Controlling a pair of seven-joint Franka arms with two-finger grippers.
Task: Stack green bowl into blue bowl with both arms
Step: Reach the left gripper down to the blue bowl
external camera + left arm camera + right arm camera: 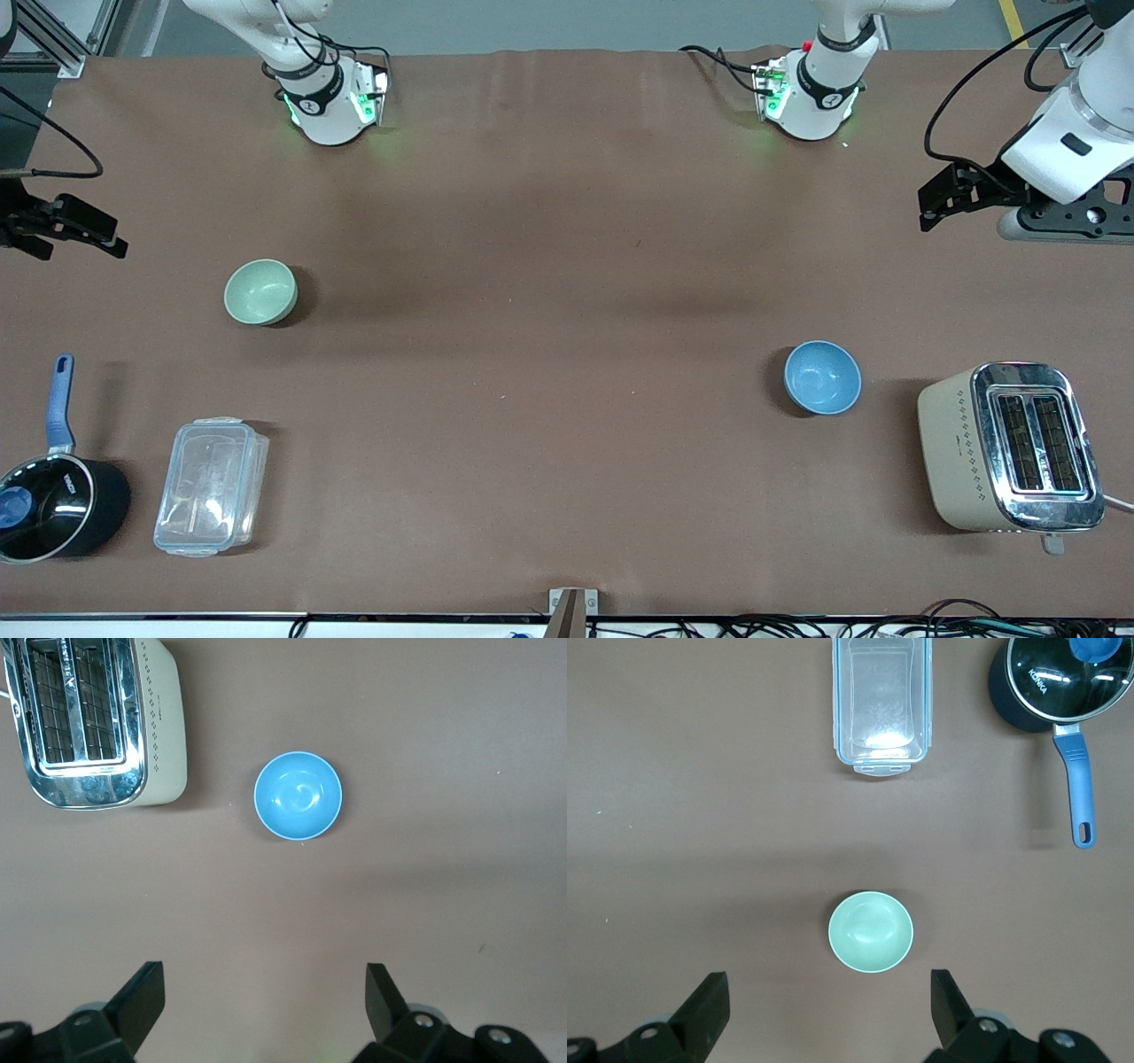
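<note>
Lettering "KONKA" marks the saucepan (1050, 678) lid; both grippers wait spread.

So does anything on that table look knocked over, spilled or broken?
Nothing stands out. The green bowl and blue bowl sit upright and empty, far apart. The toaster, clear lidded container and lidded saucepan look intact. Both tools, left and right, hang open, holding nothing.

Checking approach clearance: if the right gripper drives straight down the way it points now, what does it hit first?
Probably bare table. The right gripper, open, points down at the surface, with the green bowl just ahead of its fingertips rather than between them. Depth is unclear, so the bowl rim could be close.
</note>
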